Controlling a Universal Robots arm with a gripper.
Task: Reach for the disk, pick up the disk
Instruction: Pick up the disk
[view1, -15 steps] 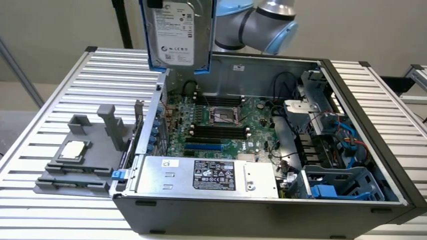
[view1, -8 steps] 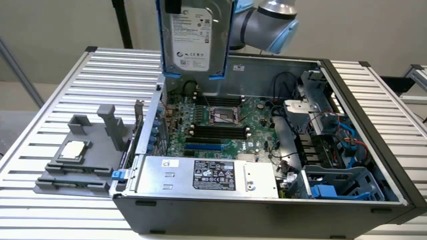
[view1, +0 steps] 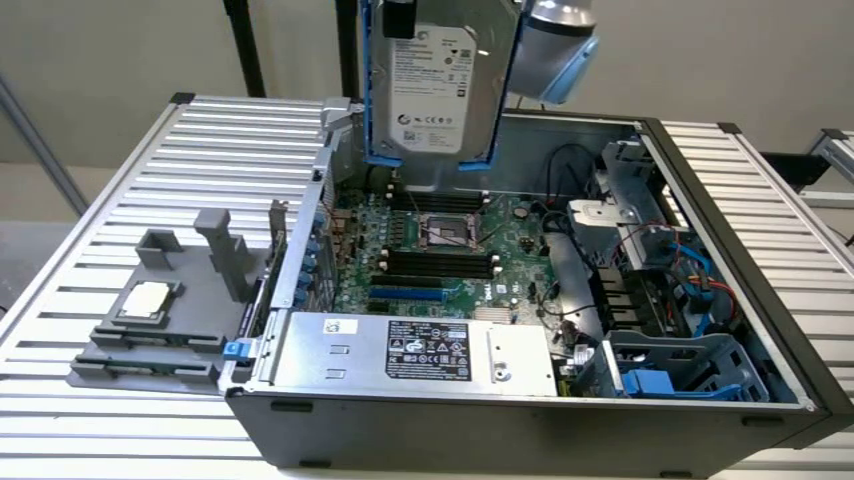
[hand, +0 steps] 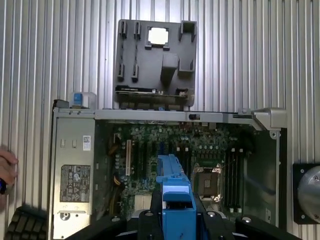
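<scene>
The disk, a silver-grey hard drive with a white printed label in a bright blue plastic carrier, hangs upright in the air at twelve o'clock in the exterior view, above the rear of the open computer case. It touches nothing below. In the wrist view I see the carrier edge-on, a blue bar at six o'clock, with my gripper clamped on either side of it.

I judge the reach finished and the pick-up done or nearly so: the disk is lifted clear, well above the motherboard and its processor socket.

From the disk outward: the power supply with its black label lies along the near wall of the case at six o'clock, and a blue drive bracket sits inside at five o'clock. At eight o'clock, outside the case on the ribbed metal table, a grey fixture tray holds a small square processor chip.

A person's hand shows in the wrist view beside the case.

Any further move, I judge, calls for a firm grip, since the drive is held by its thin carrier.
</scene>
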